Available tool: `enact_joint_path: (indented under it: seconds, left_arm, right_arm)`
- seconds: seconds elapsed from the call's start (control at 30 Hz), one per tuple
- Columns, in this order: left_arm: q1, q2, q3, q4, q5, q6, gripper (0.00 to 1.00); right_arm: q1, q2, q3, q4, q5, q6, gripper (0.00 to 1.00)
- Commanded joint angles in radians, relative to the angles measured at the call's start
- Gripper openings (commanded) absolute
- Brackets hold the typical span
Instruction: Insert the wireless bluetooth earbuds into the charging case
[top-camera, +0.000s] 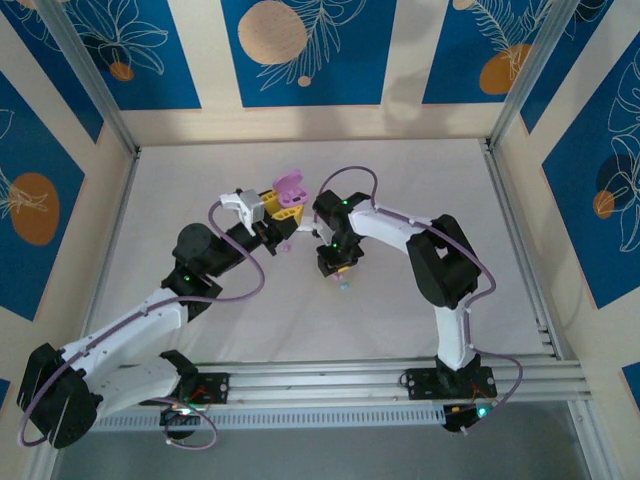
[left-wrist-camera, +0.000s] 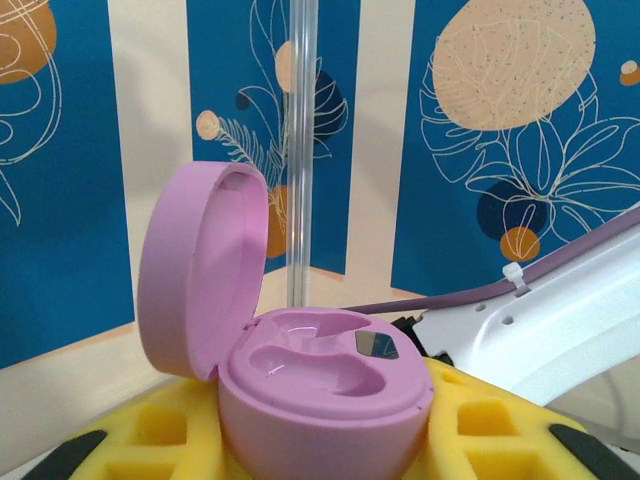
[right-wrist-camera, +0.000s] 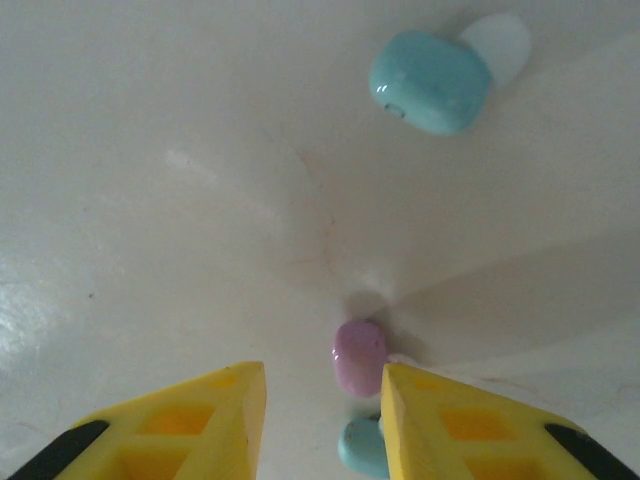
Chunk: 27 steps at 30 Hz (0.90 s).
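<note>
Right hand (right-wrist-camera: 323, 372) hangs with its fingers narrowly apart over the pink earbud (right-wrist-camera: 358, 356), which lies on the table (right-wrist-camera: 150, 200) between them. It sits hard by the right finger with a gap on the left, its long axis pointing ahead, across the closing line. A light-blue earbud (right-wrist-camera: 360, 446) sits just nearer me. My left hand (top-camera: 280, 210) grips the pink charging case (left-wrist-camera: 320, 385), lid up — farther out, to the left.

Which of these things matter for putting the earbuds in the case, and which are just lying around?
Job: pink charging case, lid open, in left gripper; pink earbud inside open right gripper.
Idle for now: light blue earbud; light blue rounded piece; whitish piece behind it.
</note>
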Motion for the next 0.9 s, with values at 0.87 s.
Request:
enact_joint_path:
  seconds: [0.87]
  left_arm:
    - [-0.010, -0.003, 0.016, -0.001, -0.011, -0.008, 0.28]
  right_arm:
    - [0.013, 0.067, 0.046, -0.049, 0.040, -0.056, 0.29]
